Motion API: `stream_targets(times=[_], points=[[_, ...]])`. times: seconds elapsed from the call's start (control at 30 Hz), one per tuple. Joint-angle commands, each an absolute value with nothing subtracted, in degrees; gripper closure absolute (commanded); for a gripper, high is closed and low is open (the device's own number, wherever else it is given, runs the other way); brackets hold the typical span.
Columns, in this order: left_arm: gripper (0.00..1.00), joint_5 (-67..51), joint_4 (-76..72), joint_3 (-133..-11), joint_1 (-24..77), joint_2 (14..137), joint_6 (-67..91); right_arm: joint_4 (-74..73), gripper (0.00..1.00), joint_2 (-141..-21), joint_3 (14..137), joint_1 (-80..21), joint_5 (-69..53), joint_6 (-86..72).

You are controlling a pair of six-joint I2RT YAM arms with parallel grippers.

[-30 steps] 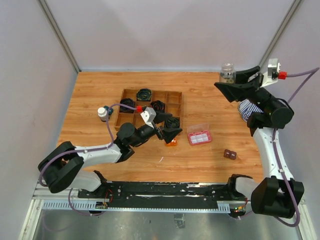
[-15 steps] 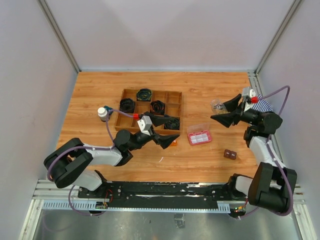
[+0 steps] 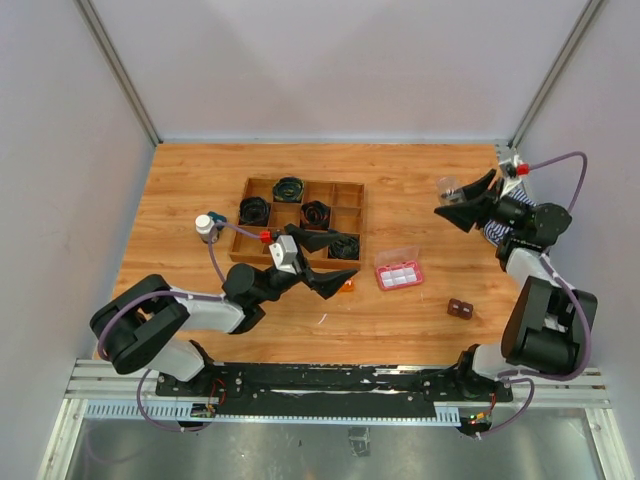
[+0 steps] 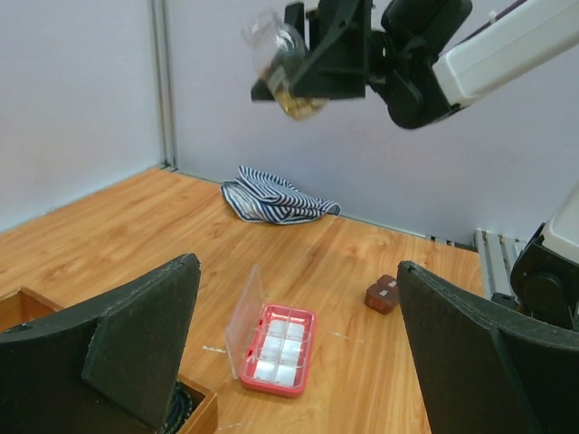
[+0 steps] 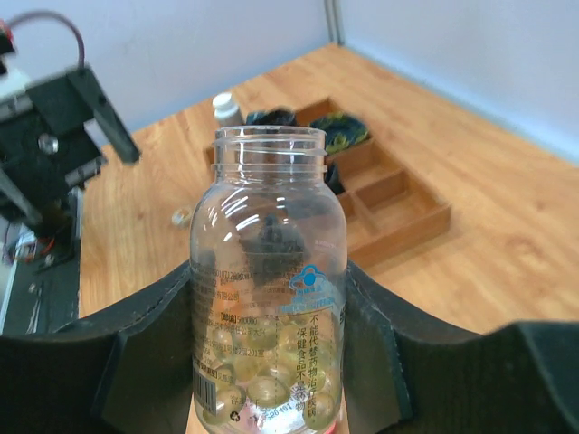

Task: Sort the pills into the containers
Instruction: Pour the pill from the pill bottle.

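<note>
Clear round pill vial [image 5: 270,289] is gripped by right end effector [image 5: 268,348]. Left end effector [image 4: 303,336] is wide open, empty

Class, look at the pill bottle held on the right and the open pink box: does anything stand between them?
Nothing visible does. The right tool holds the bottle aloft; no object lies between it and the pink box. The left tool is on the box's other side.

Printed on the clear vial [image 5: 270,298]: small Chinese characters, partly "保健食品", under a blue emblem [image 5: 306,278] at 3 o'clock; the rest is unreadable.
</note>
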State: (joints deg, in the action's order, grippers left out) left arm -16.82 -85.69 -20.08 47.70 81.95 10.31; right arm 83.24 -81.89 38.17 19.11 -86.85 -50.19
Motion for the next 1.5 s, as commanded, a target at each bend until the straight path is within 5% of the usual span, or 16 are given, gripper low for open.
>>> stream_targets(times=[0.0,0.1,0.2,0.43,0.8,1.13,1.47], points=[[0.01,-17.26,-88.90,-20.41,47.55,82.87,9.67,61.33,0.99,-75.01,46.58,19.91,-76.60,-40.54],[0.01,-16.65,-89.06,-20.36,47.55,82.88,9.86,3.31,0.99,-66.36,57.09,16.53,-65.02,1.52],[0.01,-15.99,-90.37,-19.55,47.55,82.72,10.01,-12.58,0.99,-64.04,61.42,17.58,-72.16,17.28],[0.01,-16.36,-91.17,-19.15,47.55,82.81,10.00,-68.90,0.99,-61.27,60.97,17.67,-72.00,87.01],[0.01,-17.35,-96.78,-16.06,47.55,82.90,9.77,-76.91,0.99,-78.64,56.78,17.68,-69.54,107.80],[0.01,-17.92,-97.33,-16.04,47.55,83.31,9.76,-52.45,1.00,-78.90,50.11,16.45,-58.86,88.25],[0.01,-17.82,-97.12,-16.43,47.55,83.67,9.98,-46.10,0.99,-78.99,46.33,12.21,-49.51,84.64]])
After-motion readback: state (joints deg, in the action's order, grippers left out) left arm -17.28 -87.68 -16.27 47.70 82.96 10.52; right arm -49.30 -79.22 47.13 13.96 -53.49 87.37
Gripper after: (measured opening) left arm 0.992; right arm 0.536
